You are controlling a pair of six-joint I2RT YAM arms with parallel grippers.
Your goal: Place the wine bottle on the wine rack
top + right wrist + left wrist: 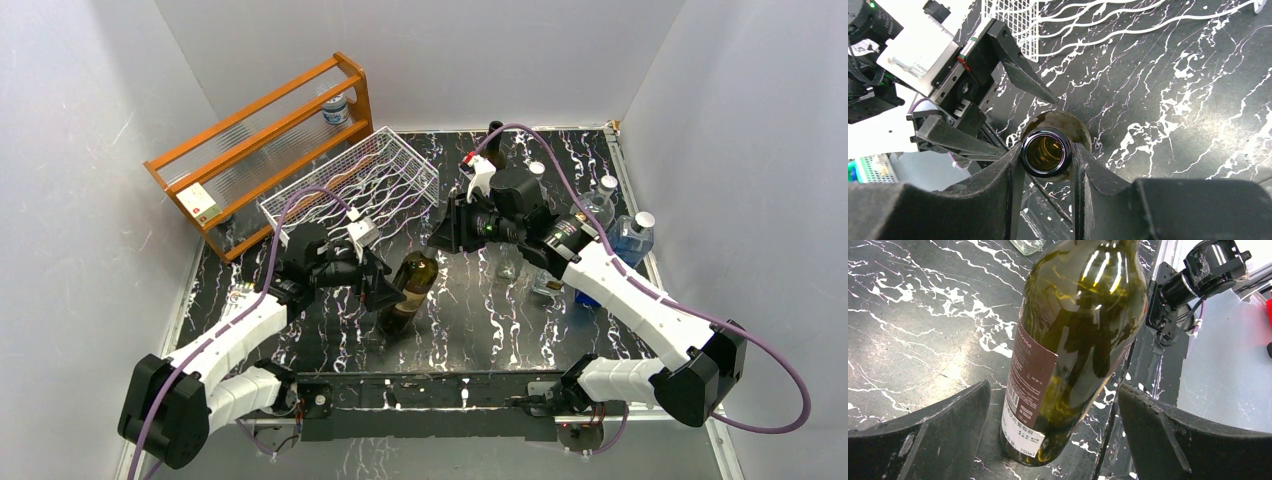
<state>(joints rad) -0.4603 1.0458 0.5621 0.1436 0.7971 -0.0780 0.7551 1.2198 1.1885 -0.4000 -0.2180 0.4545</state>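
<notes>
Now, wine rack (355,185): back left, close behind the action.
Wine bottle (410,285): tilted at centre between both arms; dark glass, likely heavy, rigid, slick, breakable.
Right gripper (1046,159): clenched on the neck (1048,172), just under the mouth.
Left gripper (1050,400): spread wide, flanking the lower body (likely the steadier second hold).

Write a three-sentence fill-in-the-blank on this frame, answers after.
The right end effector is shut on the ____ of the wine bottle.
The jaws of the left end effector stand ____ on either side of the bottle's body.
Behind the white wine rack stands an ____ wooden shelf.
Missing words: neck; open; orange.
</notes>
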